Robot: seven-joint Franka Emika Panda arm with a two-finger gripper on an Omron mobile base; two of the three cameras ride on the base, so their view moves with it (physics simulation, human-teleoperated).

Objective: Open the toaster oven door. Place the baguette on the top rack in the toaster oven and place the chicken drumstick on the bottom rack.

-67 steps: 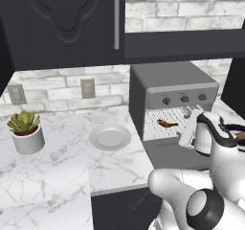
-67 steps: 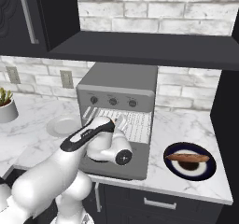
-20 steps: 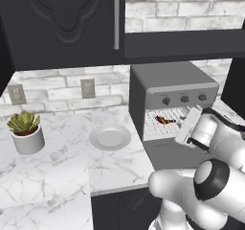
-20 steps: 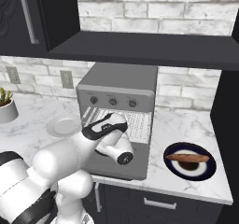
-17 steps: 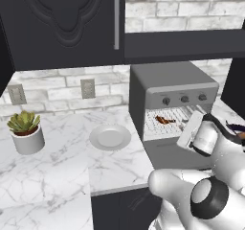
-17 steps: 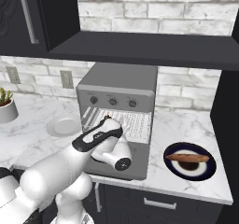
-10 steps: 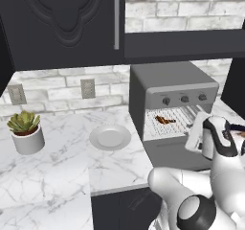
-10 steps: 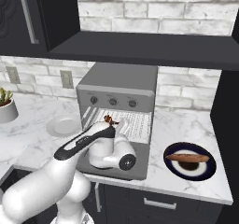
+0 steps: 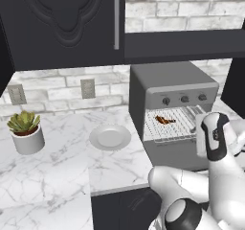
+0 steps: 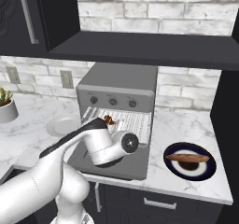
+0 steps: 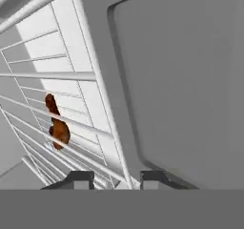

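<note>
From the left, the arm is at the mouth of the toaster oven [image 9: 173, 104], drumstick [image 9: 165, 120] on its rack; from the right, the baguette [image 10: 189, 158] stays plated at 3 o'clock; the hand camera shows empty fingers [image 11: 115, 180] narrowly parted.

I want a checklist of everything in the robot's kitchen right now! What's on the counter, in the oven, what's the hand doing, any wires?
Surface: white marble counter, looks clean.
Toaster oven: door dropped open and flat.
Chicken drumstick: lying on a rack inside the oven.
Baguette: on a dark plate, right of the oven, not yet in.
Clutter: bare white plate and a potted plant, left of the oven.
Hand: by the oven mouth, holding nothing; fingers apart.
Cables: nothing seen.
Surroundings: brick wall, dark cabinets, wall sockets.
</note>
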